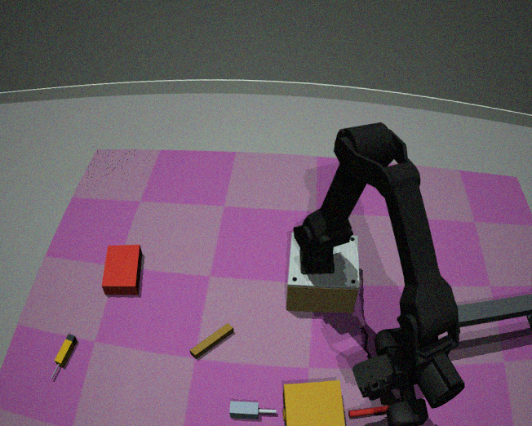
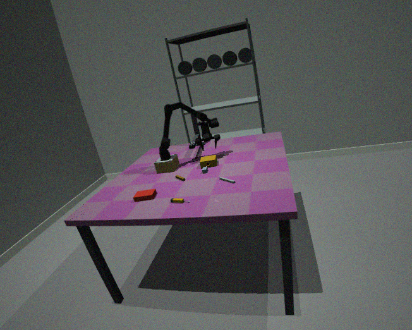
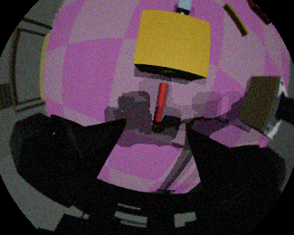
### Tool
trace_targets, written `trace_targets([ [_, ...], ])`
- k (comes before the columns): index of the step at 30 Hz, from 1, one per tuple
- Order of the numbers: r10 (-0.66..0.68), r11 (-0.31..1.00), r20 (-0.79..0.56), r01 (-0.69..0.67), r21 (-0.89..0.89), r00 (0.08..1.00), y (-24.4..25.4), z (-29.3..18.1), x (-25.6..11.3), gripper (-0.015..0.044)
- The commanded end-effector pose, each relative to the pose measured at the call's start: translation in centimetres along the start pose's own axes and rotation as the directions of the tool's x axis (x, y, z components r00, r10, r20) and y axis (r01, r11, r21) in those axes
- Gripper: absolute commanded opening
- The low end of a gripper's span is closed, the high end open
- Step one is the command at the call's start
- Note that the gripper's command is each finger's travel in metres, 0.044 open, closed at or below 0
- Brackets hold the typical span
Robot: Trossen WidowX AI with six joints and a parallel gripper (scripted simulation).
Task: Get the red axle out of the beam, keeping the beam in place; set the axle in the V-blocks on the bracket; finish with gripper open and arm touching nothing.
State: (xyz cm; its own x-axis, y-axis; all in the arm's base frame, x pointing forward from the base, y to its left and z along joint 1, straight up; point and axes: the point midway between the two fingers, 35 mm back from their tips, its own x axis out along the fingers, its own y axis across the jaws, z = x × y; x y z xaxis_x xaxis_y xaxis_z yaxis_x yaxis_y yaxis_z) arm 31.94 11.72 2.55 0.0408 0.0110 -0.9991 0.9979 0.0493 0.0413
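The claw (image 1: 406, 414) (image 2: 209, 147) (image 3: 157, 127) hangs spread wide (nothing pinched) above the table, the red axle (image 1: 368, 411) (image 3: 161, 102) lying outside the beam (image 1: 312, 406) (image 2: 208, 161) (image 3: 173, 42)

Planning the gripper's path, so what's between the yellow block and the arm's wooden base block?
In the top view, nothing shows standing between the yellow block and the wooden base block; shadow crosses part.

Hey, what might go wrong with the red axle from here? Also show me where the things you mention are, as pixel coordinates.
The open gripper (image 2: 209, 145) (image 3: 157, 127) hangs above the red axle (image 1: 368, 411) (image 3: 161, 102), so closing off-centre might knock it away. The axle points at the yellow block (image 1: 314, 403) (image 2: 208, 160) (image 3: 173, 40) close by; a careless push could shove that block.
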Motion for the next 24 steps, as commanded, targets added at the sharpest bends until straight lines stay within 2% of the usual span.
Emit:
trace_targets([
  [1, -0.014, 1.000, 0.003, 0.014, 0.000, 1.000, -0.4, 1.6, 0.1, 0.0440],
  [24, -0.014, 1.000, 0.003, 0.014, 0.000, 1.000, -0.3, 1.5, 3.4, 0.0440],
])
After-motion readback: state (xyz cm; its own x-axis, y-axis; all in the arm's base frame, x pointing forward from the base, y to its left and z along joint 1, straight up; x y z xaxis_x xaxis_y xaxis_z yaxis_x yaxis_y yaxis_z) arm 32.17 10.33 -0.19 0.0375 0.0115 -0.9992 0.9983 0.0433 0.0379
